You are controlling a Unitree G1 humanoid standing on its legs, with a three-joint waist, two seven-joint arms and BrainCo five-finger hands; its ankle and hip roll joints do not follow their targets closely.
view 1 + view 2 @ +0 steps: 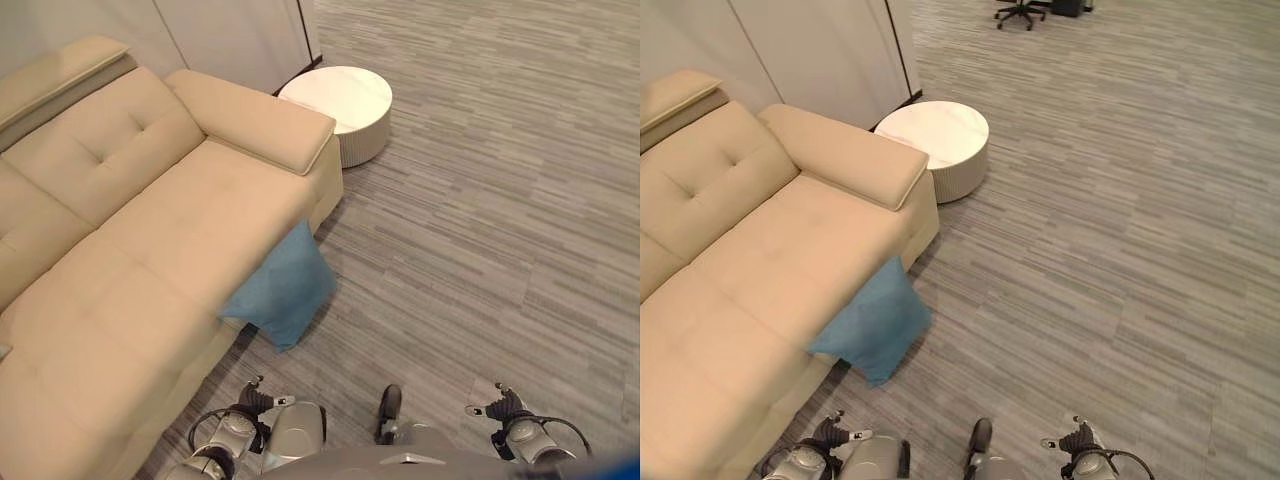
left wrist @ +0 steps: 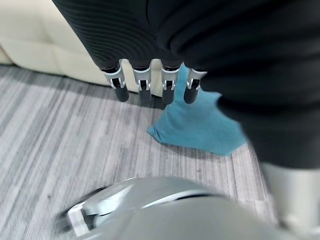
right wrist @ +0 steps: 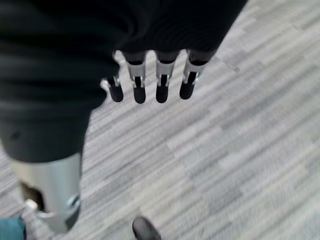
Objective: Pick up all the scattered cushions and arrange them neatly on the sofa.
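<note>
Blue cushion [image 2: 197,125] leans against the sofa [image 1: 150,240], beyond the left hand's [image 2: 150,75] straight, empty fingers [image 2: 145,90].

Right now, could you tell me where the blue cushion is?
The blue cushion leans on the floor against the sofa's front edge, left of centre in the eye views.

Grey striped floor [image 1: 480,250]: blue cushion [image 1: 283,290] leaning on sofa [image 1: 150,230], round table [image 1: 340,105]

Each hand, the left hand [image 2: 150,65] and the right hand [image 3: 150,65], is wearing a dark ribbed cover and showing silver fingers [image 2: 142,86] with dark tips.
</note>
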